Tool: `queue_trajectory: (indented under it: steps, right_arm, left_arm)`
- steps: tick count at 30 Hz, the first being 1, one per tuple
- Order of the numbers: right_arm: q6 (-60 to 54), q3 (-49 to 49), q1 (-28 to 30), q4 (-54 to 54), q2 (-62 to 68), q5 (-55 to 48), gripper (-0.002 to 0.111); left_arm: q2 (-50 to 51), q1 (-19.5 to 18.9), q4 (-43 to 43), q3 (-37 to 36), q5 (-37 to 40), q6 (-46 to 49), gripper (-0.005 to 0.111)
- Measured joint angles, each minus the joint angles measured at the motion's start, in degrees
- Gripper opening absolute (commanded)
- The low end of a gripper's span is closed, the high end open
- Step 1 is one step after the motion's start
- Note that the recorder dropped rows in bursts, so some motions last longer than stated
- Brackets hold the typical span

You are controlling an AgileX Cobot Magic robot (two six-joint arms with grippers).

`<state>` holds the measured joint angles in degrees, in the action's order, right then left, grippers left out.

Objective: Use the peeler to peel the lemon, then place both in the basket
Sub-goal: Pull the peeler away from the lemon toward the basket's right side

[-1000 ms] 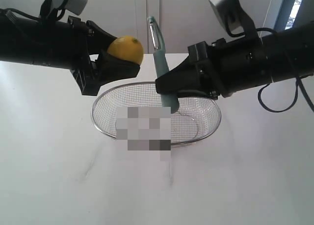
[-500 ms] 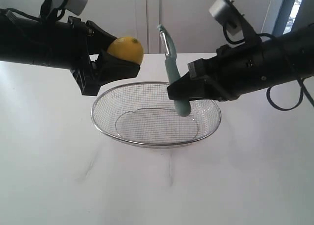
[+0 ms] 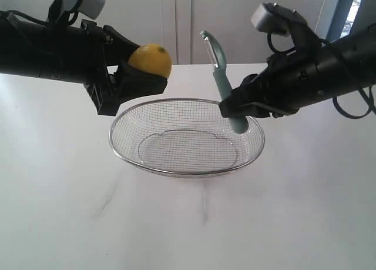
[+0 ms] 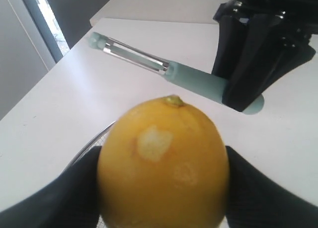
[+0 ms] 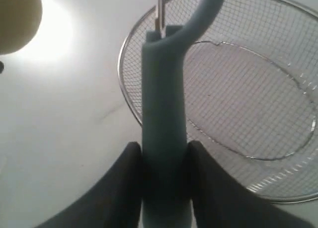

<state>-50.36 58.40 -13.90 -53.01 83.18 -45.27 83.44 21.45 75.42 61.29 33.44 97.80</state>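
My left gripper (image 3: 141, 76) is shut on the yellow lemon (image 3: 150, 60), holding it above the far left rim of the wire basket (image 3: 117, 146). In the left wrist view the lemon (image 4: 164, 163) fills the space between the black fingers (image 4: 248, 188) and shows pale scraped patches near its tip. My right gripper (image 3: 235, 108) is shut on the teal handle of the peeler (image 3: 226, 90), blade end up, over the basket's right side. In the right wrist view the peeler (image 5: 163, 114) stands between the fingers above the basket (image 5: 124, 89).
The basket rests on a white table (image 3: 59, 211). A pale wall with cupboard seams (image 3: 176, 17) stands behind. The basket's inside holds nothing.
My right gripper has carried the peeler to the right, away from the lemon, and tilted it. The left gripper and lemon have stayed still.
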Motion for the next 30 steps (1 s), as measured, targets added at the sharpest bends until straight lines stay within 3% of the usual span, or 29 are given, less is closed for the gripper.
queue_trajectory:
  steps: [17, 30]
  right_arm:
    - [21.8, 11.9, 0.0, 27.1, 4.7, 1.5, 0.000]
    - [23.6, 18.1, 0.0, 30.2, 13.5, -1.6, 0.000]
  left_arm:
    - [0.0, 0.0, 0.0, 0.0, 0.0, 0.0, 0.000]
    - [0.0, 0.0, 0.0, 0.0, 0.0, 0.0, 0.000]
